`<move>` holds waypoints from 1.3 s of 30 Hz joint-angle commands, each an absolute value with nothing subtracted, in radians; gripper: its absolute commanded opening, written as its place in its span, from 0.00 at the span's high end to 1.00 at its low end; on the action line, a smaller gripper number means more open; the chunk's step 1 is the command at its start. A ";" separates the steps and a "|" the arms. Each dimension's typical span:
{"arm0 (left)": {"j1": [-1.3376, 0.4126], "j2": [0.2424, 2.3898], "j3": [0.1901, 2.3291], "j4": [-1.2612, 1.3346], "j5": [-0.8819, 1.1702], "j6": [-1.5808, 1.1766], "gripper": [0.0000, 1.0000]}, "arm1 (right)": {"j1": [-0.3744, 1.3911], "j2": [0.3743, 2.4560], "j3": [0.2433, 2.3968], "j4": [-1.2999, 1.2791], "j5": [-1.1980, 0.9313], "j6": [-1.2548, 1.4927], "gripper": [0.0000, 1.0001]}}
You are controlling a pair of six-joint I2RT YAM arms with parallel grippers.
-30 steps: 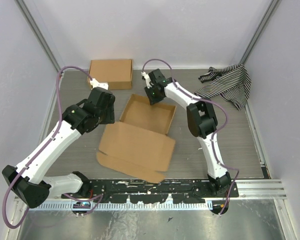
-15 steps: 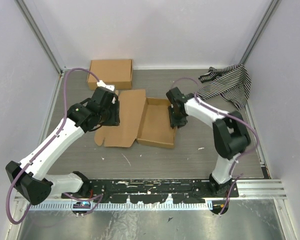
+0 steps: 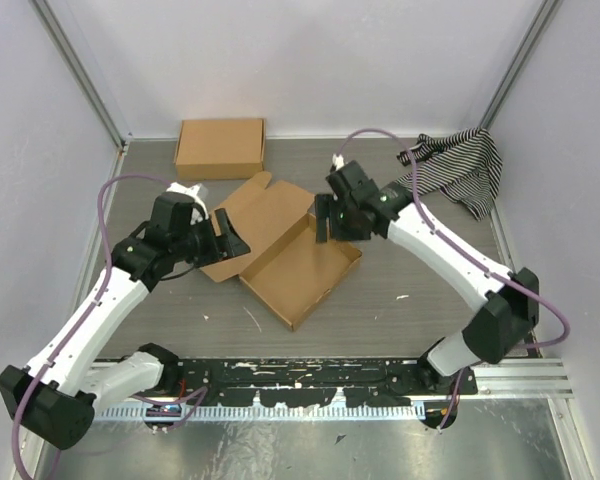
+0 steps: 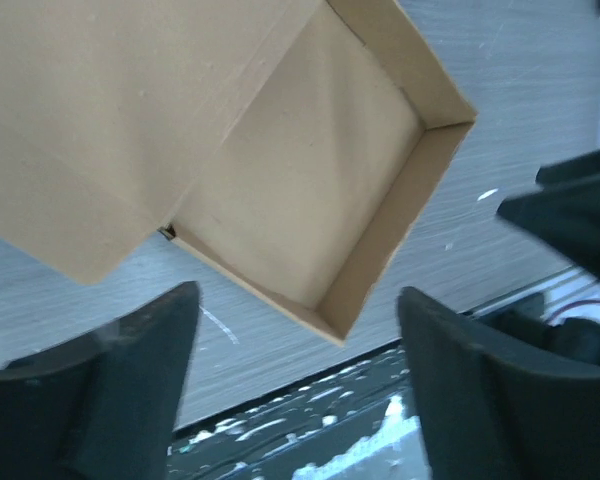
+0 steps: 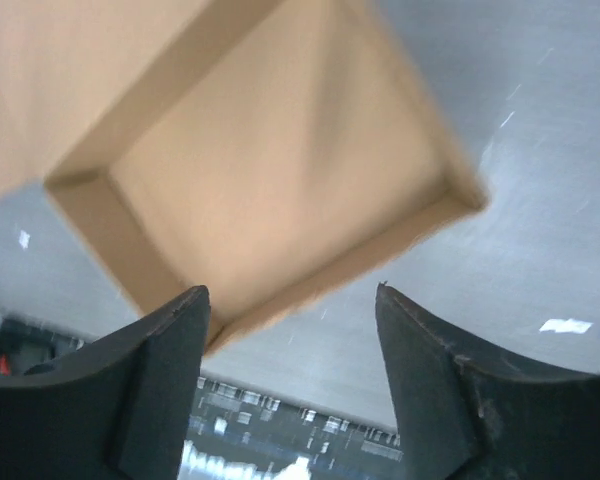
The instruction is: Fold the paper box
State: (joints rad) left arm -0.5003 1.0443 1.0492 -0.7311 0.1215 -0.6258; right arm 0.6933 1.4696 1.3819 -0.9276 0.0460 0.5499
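Paper box (image 3: 300, 275) lies opened out mid-surface, with both pincers clear of it.
Its shallow tray, walls standing, sits nearest the arm bases on the grey surface (image 3: 410, 290), and the flat lid panel spreads away to the far left. Left pincer (image 4: 298, 295) and right pincer (image 5: 290, 292) hang above it, jaws spread wide, holding nothing. Farther back lie a smaller closed box (image 3: 220, 147) and a striped cloth (image 3: 455, 170).
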 commanded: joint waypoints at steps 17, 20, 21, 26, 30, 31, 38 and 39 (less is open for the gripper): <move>-0.359 0.985 1.017 -0.894 -0.032 -0.716 0.45 | 0.476 2.001 1.669 -0.728 -0.095 0.096 0.33; -0.358 0.995 1.010 -0.891 -0.043 -0.716 0.45 | 0.476 2.034 1.664 -0.728 -0.085 0.121 0.41; -0.359 1.000 1.008 -0.888 -0.044 -0.717 0.45 | 0.476 2.040 1.659 -0.729 -0.079 0.131 0.45; -0.359 1.032 1.010 -0.873 -0.046 -0.709 0.45 | 0.476 2.016 1.567 -0.727 -0.043 0.172 0.75; -0.359 1.070 1.027 -0.875 -0.056 -0.687 0.45 | 0.476 1.924 1.429 -0.739 0.006 0.204 0.92; -0.358 1.078 1.033 -0.877 -0.059 -0.678 0.45 | 0.476 1.880 1.392 -0.746 0.012 0.221 0.97; -0.339 1.214 1.097 -0.829 -0.033 -0.588 0.31 | 0.496 1.642 1.154 -0.755 0.043 0.448 0.99; -0.329 1.248 1.122 -0.829 -0.030 -0.578 0.30 | 0.500 1.613 1.134 -0.755 0.064 0.475 0.99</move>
